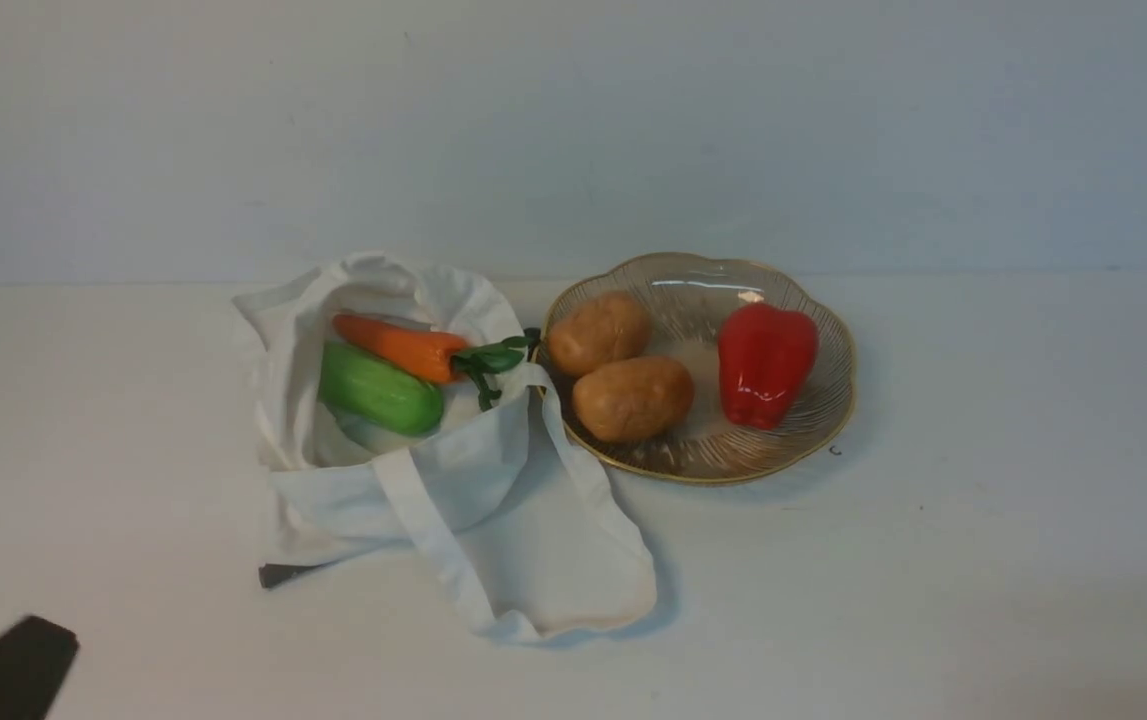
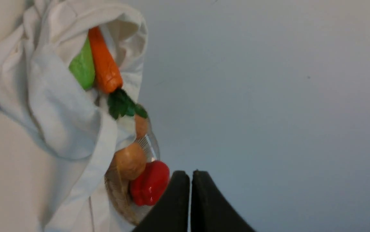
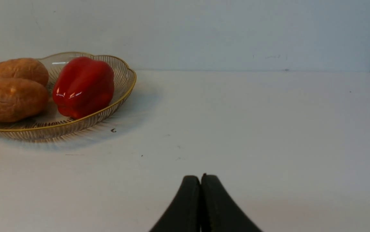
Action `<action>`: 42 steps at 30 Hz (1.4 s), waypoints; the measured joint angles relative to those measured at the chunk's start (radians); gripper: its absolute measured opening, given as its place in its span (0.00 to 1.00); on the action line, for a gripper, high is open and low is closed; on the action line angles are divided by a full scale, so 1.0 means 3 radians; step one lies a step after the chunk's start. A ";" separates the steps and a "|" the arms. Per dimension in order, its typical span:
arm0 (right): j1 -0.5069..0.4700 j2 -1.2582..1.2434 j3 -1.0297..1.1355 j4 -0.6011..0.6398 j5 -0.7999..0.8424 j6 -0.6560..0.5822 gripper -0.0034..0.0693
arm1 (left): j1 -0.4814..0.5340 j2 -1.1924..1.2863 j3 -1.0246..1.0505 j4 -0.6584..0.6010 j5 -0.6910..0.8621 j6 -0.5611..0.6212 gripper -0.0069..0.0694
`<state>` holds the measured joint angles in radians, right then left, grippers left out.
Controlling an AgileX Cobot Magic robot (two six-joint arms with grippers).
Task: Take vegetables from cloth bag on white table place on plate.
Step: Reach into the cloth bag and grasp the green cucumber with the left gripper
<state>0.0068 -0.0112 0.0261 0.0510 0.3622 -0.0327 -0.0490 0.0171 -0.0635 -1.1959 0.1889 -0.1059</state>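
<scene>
The left arm shows in the front view only as a dark shape at the near-left corner, well above the tabletop and well short of the bag. Its wrist camera looks past the left tool, whose two black fingers are pressed together with only a hairline between them and nothing held. The right arm is outside the front view. Its wrist camera shows the right tool low over bare tabletop, fingers likewise pressed together and empty.

The bag lies slumped open on the left half of the tabletop, its one looped strap trailing toward the near side. Inside its mouth the cucumber and the carrot lie side by side and touching, the carrot on the far side, its green leaves hanging over the bag's rim toward the plate. Both are well apart from the left tool and farther yet from the right one. A dark sliver pokes out from under the bag's near-left edge, and I cannot tell what it is.

The plate sits just right of the bag, with the strap against its rim. On it are two potatoes on the bag side, touching each other, and a red pepper apart from them on the right. From the right wrist camera the plate lies ahead of that tool and off to one side, not close.
</scene>
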 joint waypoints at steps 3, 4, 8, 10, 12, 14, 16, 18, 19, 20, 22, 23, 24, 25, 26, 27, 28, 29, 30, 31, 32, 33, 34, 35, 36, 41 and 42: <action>0.0000 0.0000 0.0000 0.0000 0.0000 0.0000 0.03 | 0.0000 0.0219 -0.0242 0.0009 0.0000 0.0221 0.08; 0.0000 0.0000 0.0000 0.0000 0.0000 0.0000 0.03 | 0.0000 0.0391 -0.0393 0.0023 0.0041 0.0332 0.08; 0.0000 0.0000 0.0000 0.0000 0.0000 0.0000 0.03 | 0.0000 0.1582 -0.1198 0.0374 0.0857 0.1008 0.08; 0.0000 0.0000 0.0000 -0.0003 0.0000 0.0000 0.03 | 0.0000 0.1976 -0.1414 0.0613 0.1219 0.1165 0.08; 0.0000 0.0000 0.0000 -0.0003 0.0000 0.0000 0.03 | 0.0000 0.2977 -0.1905 0.1112 0.1875 0.1396 0.08; 0.0000 0.0000 0.0000 -0.0003 0.0000 0.0000 0.03 | 0.0000 0.3555 -0.2179 0.1337 0.2228 0.1455 0.08; 0.0000 0.0000 0.0000 -0.0003 0.0000 0.0000 0.03 | -0.0023 0.4002 -0.2401 0.1397 0.2380 0.1496 0.08; 0.0000 0.0000 0.0000 -0.0003 0.0000 0.0000 0.03 | -0.0126 0.4486 -0.2691 0.1420 0.2422 0.1525 0.08; 0.0000 0.0000 0.0000 -0.0003 0.0000 0.0000 0.03 | -0.0216 0.4635 -0.2805 0.1428 0.2422 0.1514 0.08; 0.0000 0.0000 0.0000 -0.0003 0.0000 0.0000 0.03 | -0.0370 0.4860 -0.3008 0.1457 0.2414 0.1447 0.08; 0.0000 0.0000 0.0000 -0.0003 0.0000 0.0000 0.03 | -0.0586 0.5116 -0.3277 0.1542 0.2386 0.1325 0.08; 0.0000 0.0000 0.0000 -0.0003 0.0000 0.0000 0.03 | -0.0718 0.5274 -0.3457 0.1629 0.2343 0.1233 0.08; 0.0000 0.0000 0.0000 -0.0003 0.0000 0.0000 0.03 | -0.0830 0.5416 -0.3621 0.1727 0.2287 0.1144 0.08; 0.0000 0.0000 0.0000 -0.0003 0.0000 0.0000 0.03 | -0.0845 0.5438 -0.3646 0.1744 0.2260 0.1103 0.08; 0.0000 0.0000 0.0000 -0.0003 0.0000 0.0000 0.03 | -0.0899 0.5519 -0.3762 0.1809 0.2206 0.1012 0.08; 0.0000 0.0000 0.0000 -0.0003 0.0000 0.0000 0.03 | -0.0972 0.5681 -0.3912 0.1945 0.2102 0.0789 0.08; 0.0000 0.0000 0.0000 -0.0003 0.0000 0.0000 0.03 | -0.0986 0.5772 -0.4017 0.2044 0.2057 0.0648 0.08; 0.0000 0.0000 0.0000 -0.0003 0.0000 0.0000 0.03 | -0.0990 0.5799 -0.4030 0.2083 0.2050 0.0627 0.08; 0.0000 0.0000 0.0000 -0.0003 0.0000 0.0000 0.03 | -0.0990 0.5879 -0.4099 0.2184 0.2032 0.0503 0.08; 0.0000 0.0000 0.0000 -0.0003 0.0000 0.0000 0.03 | -0.0990 0.5926 -0.4135 0.2293 0.2024 0.0431 0.08; 0.0000 0.0000 0.0000 -0.0003 0.0000 0.0000 0.03 | -0.0990 0.5969 -0.4165 0.2376 0.2010 0.0353 0.08; 0.0000 0.0000 0.0000 -0.0003 0.0000 0.0000 0.03 | -0.0982 0.6007 -0.4187 0.2456 0.1999 0.0302 0.08; 0.0000 0.0000 0.0000 -0.0003 0.0000 0.0000 0.03 | -0.0974 0.6040 -0.4200 0.2525 0.1976 0.0227 0.08; 0.0000 0.0000 0.0000 -0.0003 0.0000 0.0000 0.03 | -0.0936 0.6097 -0.4217 0.2665 0.1948 0.0099 0.08; 0.0000 0.0000 0.0000 -0.0003 0.0000 0.0000 0.03 | -0.0903 0.6117 -0.4217 0.2730 0.1908 0.0006 0.08; 0.0000 0.0000 0.0000 -0.0003 0.0000 0.0000 0.03 | -0.0687 0.6134 -0.4221 0.2886 0.1694 -0.0561 0.08; 0.0000 0.0000 0.0000 -0.0003 0.0000 0.0000 0.03 | -0.0636 0.6134 -0.4225 0.2915 0.1666 -0.0678 0.08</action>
<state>0.0068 -0.0112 0.0261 0.0502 0.3622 -0.0327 -0.2399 1.8571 -1.3310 -0.3214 0.6886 -0.3093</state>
